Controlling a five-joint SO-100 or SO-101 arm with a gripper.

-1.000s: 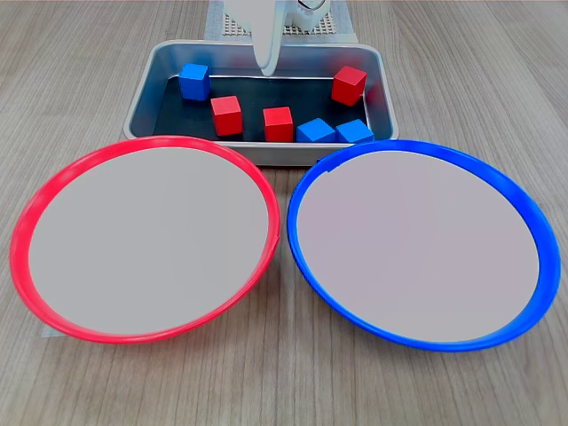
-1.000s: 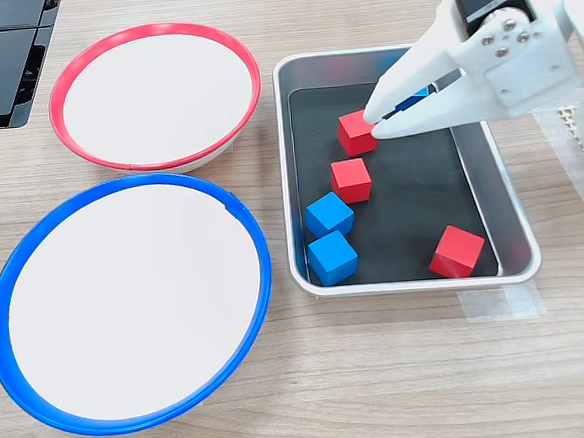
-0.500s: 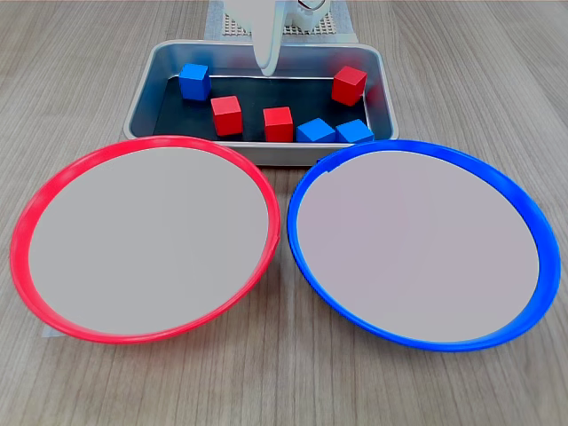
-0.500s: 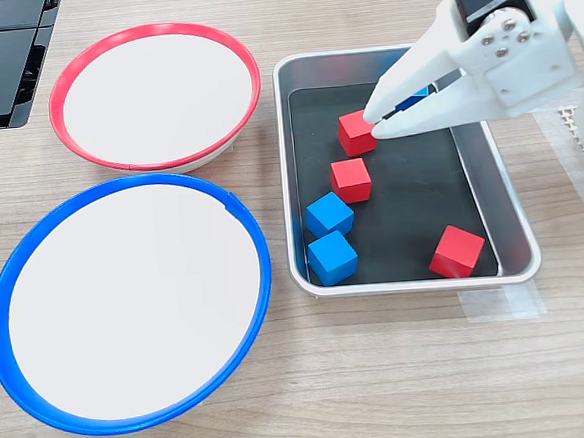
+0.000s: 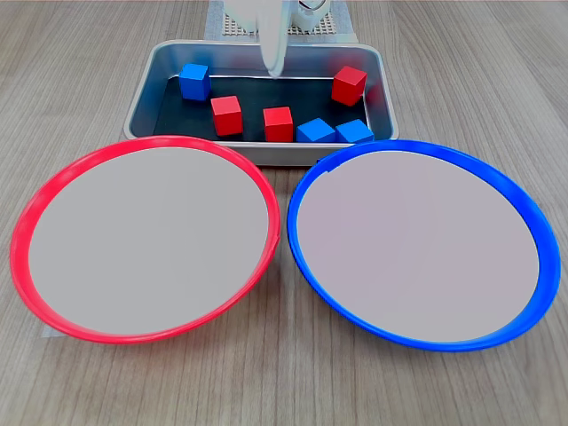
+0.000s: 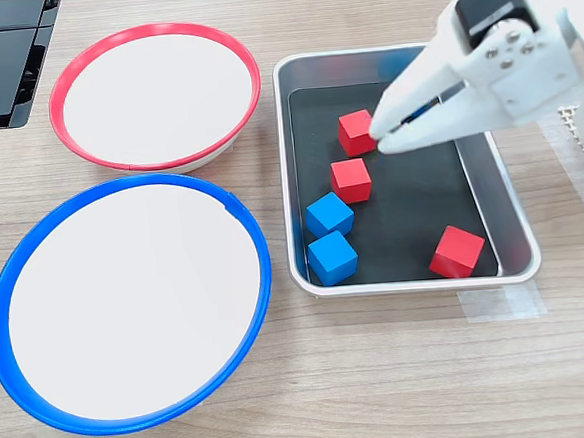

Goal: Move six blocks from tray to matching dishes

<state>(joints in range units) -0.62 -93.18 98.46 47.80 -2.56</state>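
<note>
Tool point(image 6: 385, 137) hangs over the tray point(image 6: 503, 192), white fingers narrowly apart at the tips, clamped on nothing. In the second exterior view the tips sit just beside a red block point(image 6: 356, 131), at its right edge; whether they touch it can't be told. In the first exterior view only one white finger point(image 5: 273, 49) shows, pointing down over the tray's far side.

Progress: nothing delivered. Red-rimmed dish point(image 5: 35, 209) and blue-rimmed dish point(image 5: 519, 202) both hold no blocks in both exterior views.

Blocks in tray, first exterior view:
- blue block point(image 5: 194, 82) far left
- red block point(image 5: 226, 115) near left, likely the one by the tool tips
- red block point(image 5: 278, 123) near middle
- two blue blocks point(image 5: 315, 131) point(image 5: 355, 131) touching or nearly so, near right
- red block point(image 5: 349, 85) far right

Total three red, three blue, all six left to move. In the second exterior view only five show; the far-left blue one is mostly hidden behind the tool.

Dishes sit side by side on the table point(image 5: 80, 80), near side of the tray, red-rimmed on the first exterior view's left, blue-rimmed on its right; rims nearly meet.

Judgement: first pick still pending, probably that red block, which would go to the red-rimmed dish
</note>
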